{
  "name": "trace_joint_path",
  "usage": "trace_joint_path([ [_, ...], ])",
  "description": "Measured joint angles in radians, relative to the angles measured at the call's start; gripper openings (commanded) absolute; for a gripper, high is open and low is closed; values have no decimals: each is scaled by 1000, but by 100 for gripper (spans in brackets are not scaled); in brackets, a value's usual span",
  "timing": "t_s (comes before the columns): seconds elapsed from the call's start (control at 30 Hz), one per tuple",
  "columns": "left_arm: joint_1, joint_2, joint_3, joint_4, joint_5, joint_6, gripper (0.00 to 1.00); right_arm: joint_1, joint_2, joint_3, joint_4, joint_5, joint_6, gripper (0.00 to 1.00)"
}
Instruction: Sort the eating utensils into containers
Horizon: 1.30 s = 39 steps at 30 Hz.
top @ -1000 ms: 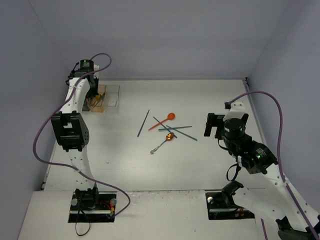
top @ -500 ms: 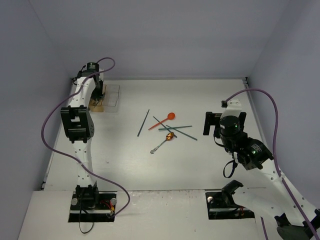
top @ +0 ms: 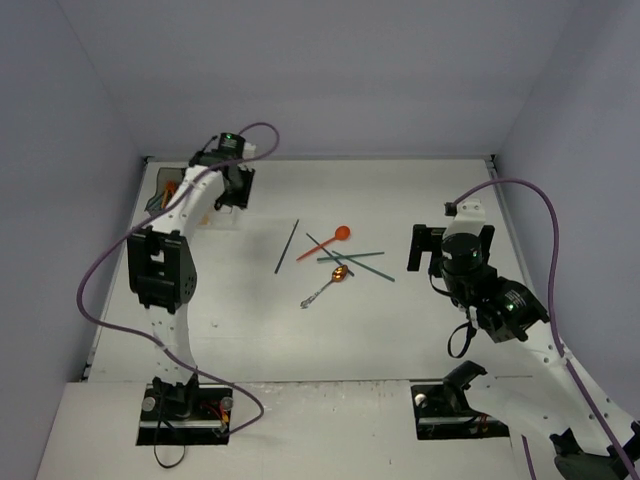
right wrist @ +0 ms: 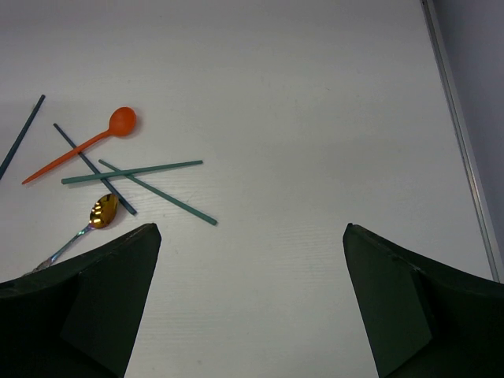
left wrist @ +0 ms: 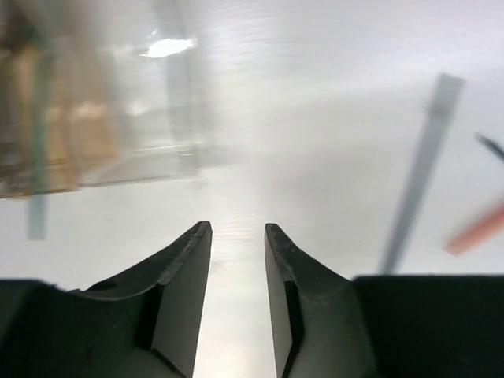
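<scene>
Table (top: 420,190): flat, white and matte, filling the middle of the overhead view, with pale lilac walls around it.
Left arm (top: 155,270): white tubes joined by boxy black blocks, reaching up to the upper left of the overhead view.
Right arm (top: 500,310): the same build, bent at the lower right, with its black head facing the middle.
Containers (left wrist: 118,134): thin see-through plastic boxes with straight walls, at the upper left of the left wrist view. One looks amber and one clear, but blur makes the edges hard to read. In the overhead view the left arm covers most of them.
Right claw (right wrist: 250,228): two broad, dark, wedge-shaped fingers spread wide with only bare table between them.
Left claw (left wrist: 236,228): two black curved fingers a narrow gap apart, holding nothing, just right of the boxes.
Utensils (top: 335,258): a loose crossed pile at the table's centre, well apart from the boxes.
Sticks (right wrist: 131,172): thin, straight and square-edged, in teal and dark blue, several overlapping and one (right wrist: 20,135) lying alone to the left.
Orange spoon (right wrist: 79,153): smooth plastic with a round bowl, lying across a dark stick.
Gold spoon (right wrist: 103,210): a shiny metal bowl on a slim silver handle, lowest in the pile.
</scene>
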Motion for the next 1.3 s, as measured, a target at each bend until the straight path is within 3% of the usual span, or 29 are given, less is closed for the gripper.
trace_joint_path([
  [0.23, -331, -202, -301, 133, 74, -55, 37, 0, -55, 0, 0, -3, 0, 100],
  [0.47, -549, -172, -447, 228, 67, -129, 37, 0, -105, -3, 0, -4, 0, 100],
  [0.8, -597, -41, -456, 303, 63, -186, 36, 0, -141, -13, 0, -9, 0, 100],
  [0.93, -602, -27, -456, 321, 54, -192, 27, 0, -148, -13, 0, -9, 1, 100],
  [1.13, -618, -24, -457, 340, 46, -199, 2, 0, -148, -13, 0, -11, 4, 100],
  [1.3, -623, -51, -497, 358, 40, -204, 0, 0, -153, -13, 0, -11, 5, 100],
])
